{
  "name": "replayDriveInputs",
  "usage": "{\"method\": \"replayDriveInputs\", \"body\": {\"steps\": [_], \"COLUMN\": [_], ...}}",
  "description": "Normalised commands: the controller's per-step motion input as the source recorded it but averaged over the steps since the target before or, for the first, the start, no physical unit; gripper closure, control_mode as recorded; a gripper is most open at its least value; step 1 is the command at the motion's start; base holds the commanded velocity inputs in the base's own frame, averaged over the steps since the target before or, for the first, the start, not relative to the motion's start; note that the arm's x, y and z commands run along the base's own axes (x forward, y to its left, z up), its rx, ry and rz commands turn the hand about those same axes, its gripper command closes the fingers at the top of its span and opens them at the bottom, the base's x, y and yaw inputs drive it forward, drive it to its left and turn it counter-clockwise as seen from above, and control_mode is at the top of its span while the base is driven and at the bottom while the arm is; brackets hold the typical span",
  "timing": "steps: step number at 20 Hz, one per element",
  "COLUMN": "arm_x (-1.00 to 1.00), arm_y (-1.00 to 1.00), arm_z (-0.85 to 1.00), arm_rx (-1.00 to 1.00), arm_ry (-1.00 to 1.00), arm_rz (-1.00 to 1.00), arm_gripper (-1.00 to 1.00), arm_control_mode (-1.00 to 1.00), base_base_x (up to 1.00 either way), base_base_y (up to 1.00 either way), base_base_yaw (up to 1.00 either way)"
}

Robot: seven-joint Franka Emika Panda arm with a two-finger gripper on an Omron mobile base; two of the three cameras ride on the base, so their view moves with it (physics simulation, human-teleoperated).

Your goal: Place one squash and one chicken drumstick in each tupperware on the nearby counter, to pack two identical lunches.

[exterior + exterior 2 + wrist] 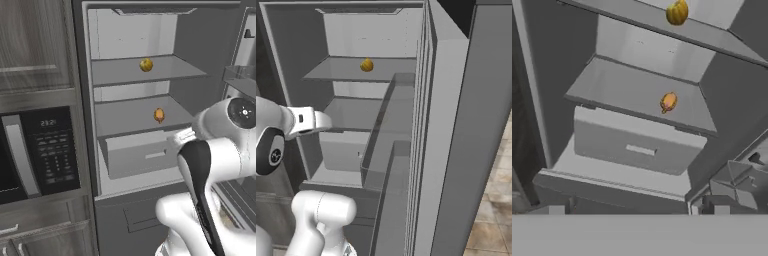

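Gripper: aimed into the open fridge (87, 100), well short of the food; fingertips barely show at the hand view's lower edge, so open or shut cannot be told.
Squash (146, 64): yellow-orange, alone on the upper shelf (120, 72), chilled stock awaiting pickup.
Chicken drumstick (159, 115): orange-brown, on the middle shelf (125, 117), near its front edge.
Drawer (140, 155): grey, below, closed.
Microwave (37, 155): left of fridge.
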Motion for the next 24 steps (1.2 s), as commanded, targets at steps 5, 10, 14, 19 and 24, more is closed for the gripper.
{"method": "replayDriveInputs", "body": {"steps": [5,10,14,19,24], "arm_x": [0.00,-0.06,0.06,0.23,0.23], "arm_y": [0.10,0.00,0.00,0.03,-0.05], "arm_z": [0.64,0.29,0.00,0.04,0.16], "arm_rx": [0.29,0.39,0.28,-0.04,-0.10], "arm_ry": [-0.08,-0.10,-0.20,-0.04,0.01], "arm_rz": [-0.07,0.00,0.00,-0.06,-0.05], "arm_gripper": [-1.00,-1.00,-1.00,-1.00,-1.00], "arm_control_mode": [-1.00,-1.00,-1.00,-1.00,-1.00], "base_base_x": [0.00,0.00,0.00,0.00,0.00], "base_base_y": [0.00,0.00,0.00,0.00,0.00], "base_base_yaw": [0.00,0.00,0.00,0.00,0.00]}}
